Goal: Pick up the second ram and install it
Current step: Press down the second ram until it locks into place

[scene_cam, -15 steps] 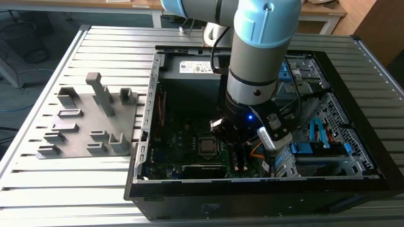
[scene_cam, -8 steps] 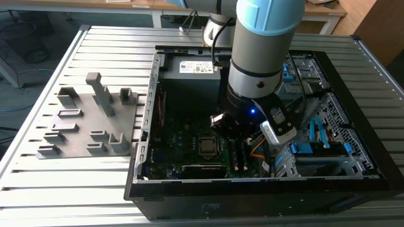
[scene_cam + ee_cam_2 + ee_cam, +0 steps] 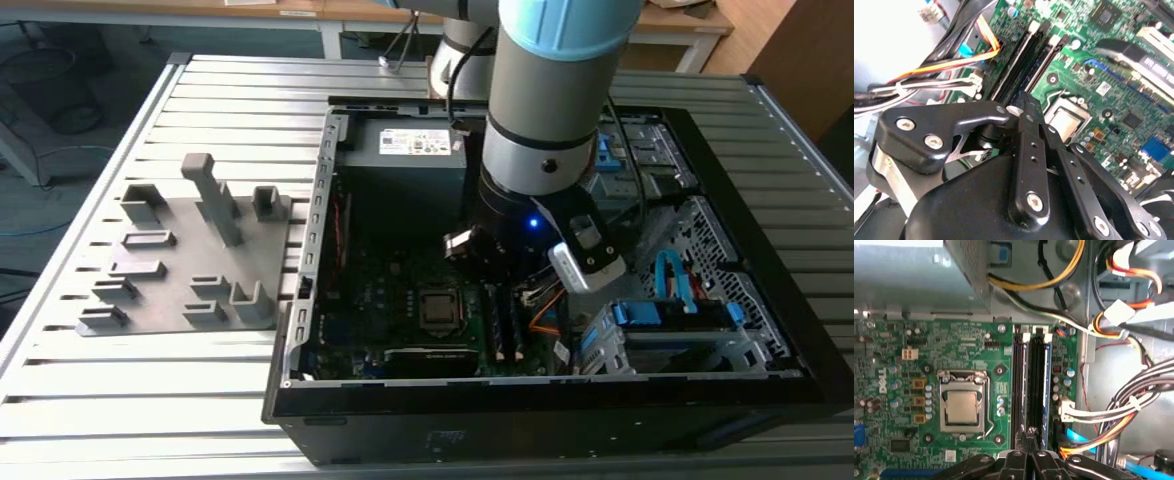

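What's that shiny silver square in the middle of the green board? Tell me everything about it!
The silver square is a flat, metal-looking chip lying level on the green board. A shiny metal frame clamps its edges, with a thin wire lever along one side. It sits beside the long black slots, apart from them. Nothing else touches it.

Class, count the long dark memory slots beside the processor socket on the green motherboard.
4. One long dark memory slot lies next to the silver processor socket; the other three lie just beyond it, nearer the cables. The black claw covers one end of them.
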Controlling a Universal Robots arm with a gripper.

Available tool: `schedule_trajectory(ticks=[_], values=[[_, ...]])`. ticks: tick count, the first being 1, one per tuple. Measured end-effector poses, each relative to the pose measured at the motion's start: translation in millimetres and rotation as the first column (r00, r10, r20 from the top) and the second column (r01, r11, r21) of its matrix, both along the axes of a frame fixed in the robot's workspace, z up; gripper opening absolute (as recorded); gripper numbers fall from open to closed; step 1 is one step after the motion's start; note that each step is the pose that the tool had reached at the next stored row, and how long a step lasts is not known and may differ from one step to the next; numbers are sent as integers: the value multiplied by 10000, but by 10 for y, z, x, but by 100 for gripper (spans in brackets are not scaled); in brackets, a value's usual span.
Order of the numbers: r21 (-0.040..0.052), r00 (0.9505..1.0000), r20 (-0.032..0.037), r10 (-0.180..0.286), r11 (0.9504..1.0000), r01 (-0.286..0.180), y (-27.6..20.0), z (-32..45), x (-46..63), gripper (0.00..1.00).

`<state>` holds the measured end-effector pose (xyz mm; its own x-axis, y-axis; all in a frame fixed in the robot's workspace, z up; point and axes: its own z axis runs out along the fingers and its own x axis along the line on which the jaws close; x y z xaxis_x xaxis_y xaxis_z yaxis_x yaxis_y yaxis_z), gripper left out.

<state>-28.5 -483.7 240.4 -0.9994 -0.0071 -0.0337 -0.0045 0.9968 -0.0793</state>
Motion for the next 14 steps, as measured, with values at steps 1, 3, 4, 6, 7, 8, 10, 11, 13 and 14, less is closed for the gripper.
schedule_trajectory(ticks=[1,3,4,6,7,8,10,11,13,14], values=[[17,10000,1,0,10000,0,84,16,0,10],[24,10000,0,1,10000,-1,100,39,0,10],[29,10000,1,1,10000,-1,104,57,0,10],[47,10000,17,0,10000,0,105,84,-3,10],[62,10000,24,-1,10000,1,105,86,-5,10],[65,10000,27,0,10000,0,105,86,-5,10],[65,10000,28,0,10000,0,105,86,-5,10],[64,10000,27,0,10000,0,105,86,-5,10],[63,10000,28,0,10000,0,105,87,-5,10],[63,10000,28,0,10000,0,105,87,-5,10]])
